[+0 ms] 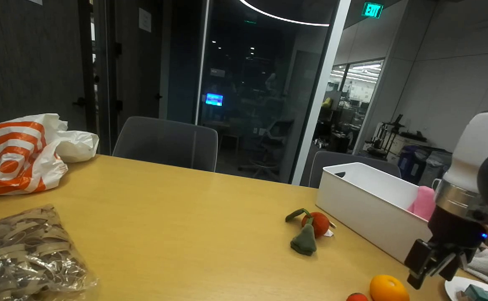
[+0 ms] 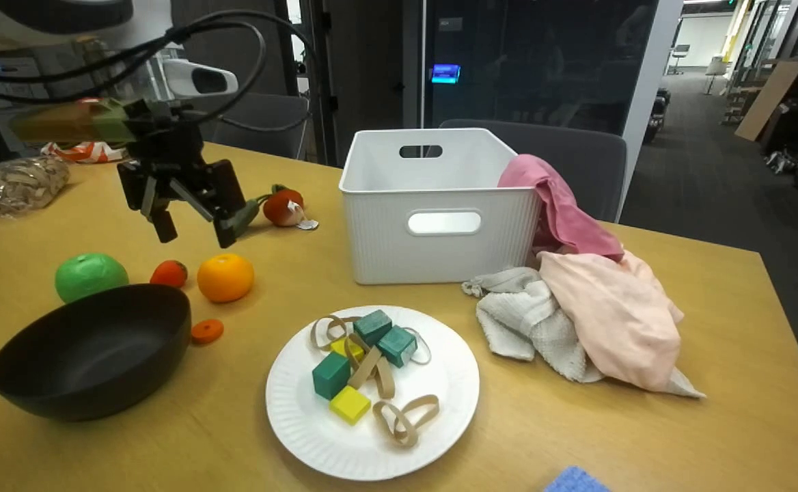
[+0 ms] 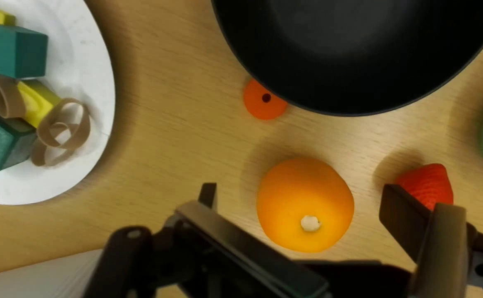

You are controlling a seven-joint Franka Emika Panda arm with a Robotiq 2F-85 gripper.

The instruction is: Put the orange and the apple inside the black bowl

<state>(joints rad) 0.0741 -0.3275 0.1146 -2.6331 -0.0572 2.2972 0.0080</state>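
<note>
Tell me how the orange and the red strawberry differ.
Colour: the orange is a yellowish orange, the strawberry bright red.
Size: the orange is clearly bigger than the strawberry.
Shape and skin: the orange is rounded and smooth, the strawberry tapered and dimpled.
Both rest on the table, outside the black bowl.

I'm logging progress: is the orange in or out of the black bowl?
Out. The wrist view shows the orange resting on the table, apart from the black bowl, with a gap between them.
</note>
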